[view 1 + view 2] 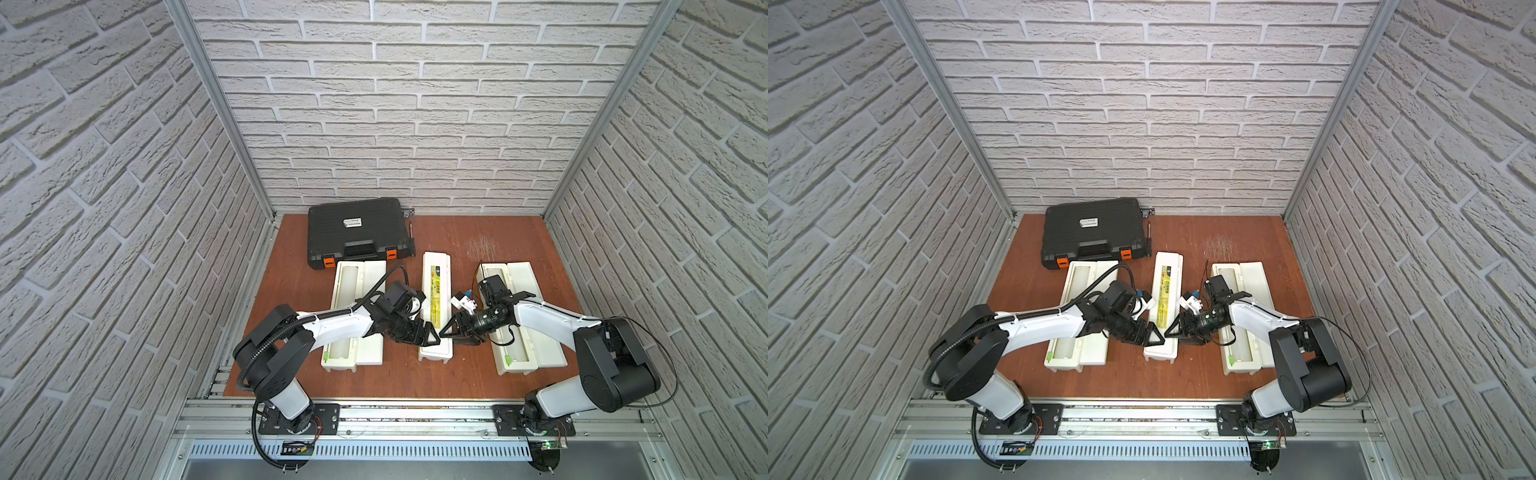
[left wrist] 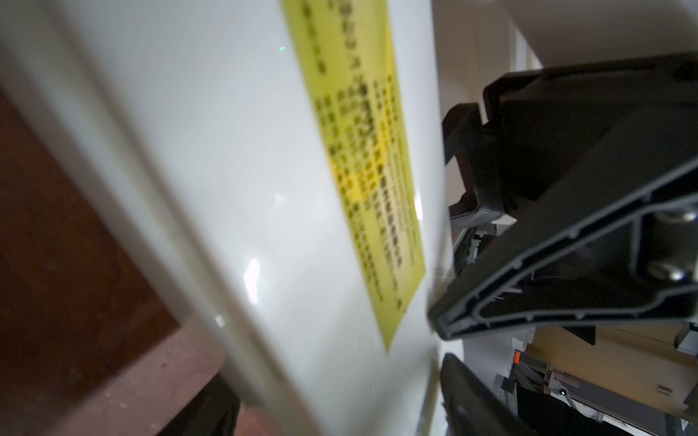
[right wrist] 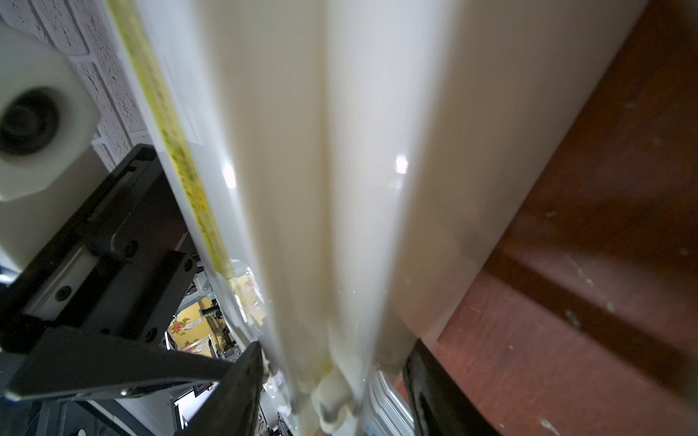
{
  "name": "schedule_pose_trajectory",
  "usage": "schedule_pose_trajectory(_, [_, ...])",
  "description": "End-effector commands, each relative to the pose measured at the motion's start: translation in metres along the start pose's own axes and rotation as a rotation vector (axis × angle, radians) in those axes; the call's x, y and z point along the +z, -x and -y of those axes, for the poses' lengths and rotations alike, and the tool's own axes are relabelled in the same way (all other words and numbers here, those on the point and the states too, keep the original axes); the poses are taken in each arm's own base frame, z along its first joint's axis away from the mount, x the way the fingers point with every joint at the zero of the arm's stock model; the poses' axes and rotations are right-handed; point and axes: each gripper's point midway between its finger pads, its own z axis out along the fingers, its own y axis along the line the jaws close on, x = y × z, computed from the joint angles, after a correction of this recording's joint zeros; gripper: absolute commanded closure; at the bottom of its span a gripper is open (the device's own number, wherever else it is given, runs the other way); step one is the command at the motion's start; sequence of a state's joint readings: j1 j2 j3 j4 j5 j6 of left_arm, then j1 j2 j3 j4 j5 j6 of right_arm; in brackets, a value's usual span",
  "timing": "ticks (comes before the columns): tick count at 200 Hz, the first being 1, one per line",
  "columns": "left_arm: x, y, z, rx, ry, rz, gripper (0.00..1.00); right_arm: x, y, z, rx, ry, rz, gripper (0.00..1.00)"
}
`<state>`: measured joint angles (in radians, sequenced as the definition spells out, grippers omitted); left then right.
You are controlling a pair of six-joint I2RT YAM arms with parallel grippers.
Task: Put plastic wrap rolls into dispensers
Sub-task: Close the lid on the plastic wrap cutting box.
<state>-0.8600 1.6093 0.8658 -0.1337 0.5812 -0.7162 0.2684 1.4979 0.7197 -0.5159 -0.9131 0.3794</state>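
The right gripper [image 1: 449, 337] has its jaws drawn in on the near right edge of the middle dispenser [image 1: 436, 274]. In the right wrist view its fingers [image 3: 430, 396] press the cream wall from both sides. Facing it, the left gripper [image 1: 432, 337] stands over the box's left edge with jaws apart and holds nothing. The middle dispenser lies closed in both top views, its yellow-green label [image 1: 435, 291] facing up. The left dispenser [image 1: 370, 353] and right dispenser [image 1: 540, 345] lie open on either side. A plastic wrap roll [image 1: 348, 278] lies in the left trough and a second roll [image 1: 519, 349] in the right. A black case [image 1: 357, 232] sits behind on the brown table [image 1: 478, 382].
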Motion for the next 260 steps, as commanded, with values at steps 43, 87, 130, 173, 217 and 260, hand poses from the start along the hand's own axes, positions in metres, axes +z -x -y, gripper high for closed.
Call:
schedule_pose_trajectory(43, [0.032,-0.066,-0.050,-0.061,0.140,-0.237,0.49,0.006,0.004,0.042,0.035,-0.204,0.003,0.41])
schedule_pose_trajectory(87, [0.028,-0.056,-0.047,-0.049,0.146,-0.232,0.48,-0.009,0.020,0.035,0.003,-0.235,0.044,0.39])
schedule_pose_trajectory(130, [0.008,-0.039,-0.071,-0.118,0.216,-0.183,0.36,-0.047,0.073,0.007,-0.083,-0.253,0.199,0.22])
schedule_pose_trajectory(173, [-0.003,-0.026,-0.070,-0.112,0.199,-0.168,0.33,-0.054,0.144,-0.006,-0.128,-0.222,0.299,0.18])
schedule_pose_trajectory(217, [-0.018,0.010,-0.064,-0.095,0.166,-0.098,0.23,-0.035,0.183,0.011,-0.088,-0.172,0.248,0.23])
schedule_pose_trajectory(260, [-0.056,0.105,-0.055,-0.071,0.113,0.130,0.20,-0.020,0.180,0.033,-0.036,-0.141,0.199,0.29])
